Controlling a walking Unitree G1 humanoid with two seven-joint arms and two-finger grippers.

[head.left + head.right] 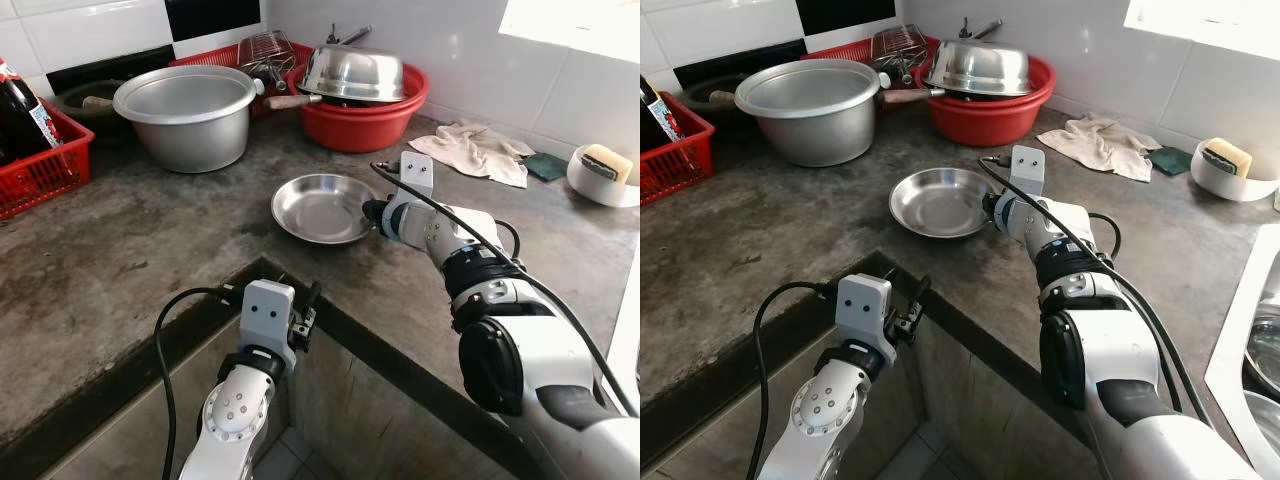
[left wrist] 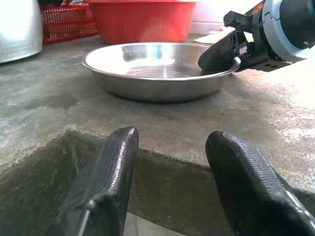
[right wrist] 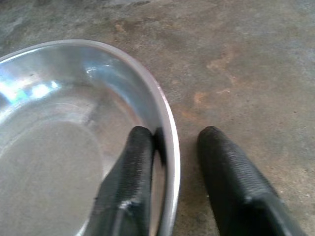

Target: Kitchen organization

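Steel dish (image 1: 322, 207); right pincer (image 3: 170, 147) straddles rim

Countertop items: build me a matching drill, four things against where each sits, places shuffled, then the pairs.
Things:
1. steel dish
2. big pot
3. rag
4. sponge

Places:
A. crumpled by the tiled wall
B. in a white holder
C. rim between the right gripper fingers
D. beside the red basin

Pairs: 1-C, 2-D, 3-A, 4-B
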